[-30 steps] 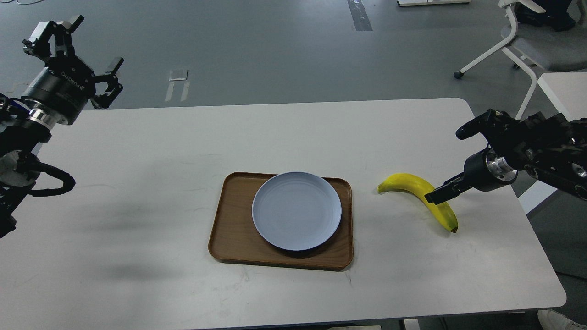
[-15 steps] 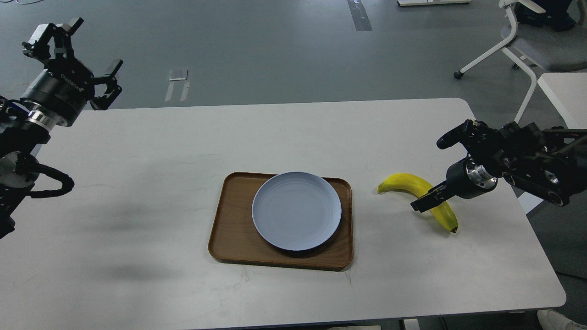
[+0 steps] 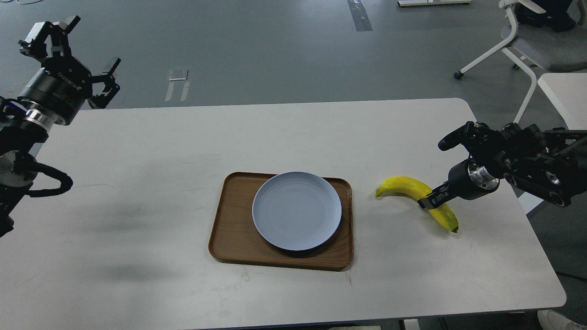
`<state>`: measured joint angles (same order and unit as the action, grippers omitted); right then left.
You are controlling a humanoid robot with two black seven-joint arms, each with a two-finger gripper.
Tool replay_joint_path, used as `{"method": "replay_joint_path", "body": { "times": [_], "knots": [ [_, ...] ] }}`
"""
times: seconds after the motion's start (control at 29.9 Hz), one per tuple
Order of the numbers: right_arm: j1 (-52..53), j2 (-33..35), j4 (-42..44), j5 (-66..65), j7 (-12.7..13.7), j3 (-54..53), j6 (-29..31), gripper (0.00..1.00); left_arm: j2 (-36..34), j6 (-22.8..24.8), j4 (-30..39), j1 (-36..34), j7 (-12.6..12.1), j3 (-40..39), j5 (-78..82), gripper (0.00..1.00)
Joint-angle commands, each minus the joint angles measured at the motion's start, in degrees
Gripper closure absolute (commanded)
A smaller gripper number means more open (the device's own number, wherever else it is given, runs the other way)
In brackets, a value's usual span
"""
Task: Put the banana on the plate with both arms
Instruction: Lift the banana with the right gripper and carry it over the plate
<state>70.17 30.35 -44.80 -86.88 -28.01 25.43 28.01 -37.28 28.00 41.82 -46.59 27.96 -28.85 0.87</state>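
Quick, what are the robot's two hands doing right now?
Left gripper: open, holding nothing, up in the air away from everything.
Right gripper: down at the banana; whether it is shut cannot be told.

head view: only one view is given | placed high, at the robot's head, aimed forward and down | whole table (image 3: pixel 137 160) is framed at middle range, with floor (image 3: pixel 275 50) and chair (image 3: pixel 527 41) beyond | left arm (image 3: pixel 27 119) is seen entering from left edge, right arm (image 3: pixel 541 160) from right edge
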Motion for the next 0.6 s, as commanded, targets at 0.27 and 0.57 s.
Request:
{"method": "replay_joint_path", "body": {
  "times": [0.27, 0.57],
  "knots": [
    [13.1, 4.0, -9.6, 2.8, 0.0, -0.2, 0.0, 1.0, 0.1, 0.0, 0.0, -0.1, 0.0, -0.9, 0.0, 0.02],
    [16.5, -10.8, -5.8, 10.6, 0.0, 1.9, 0.0, 1.0, 0.1, 0.0, 0.0, -0.2, -0.1, -3.1, 0.0, 0.02]
  ]
}}
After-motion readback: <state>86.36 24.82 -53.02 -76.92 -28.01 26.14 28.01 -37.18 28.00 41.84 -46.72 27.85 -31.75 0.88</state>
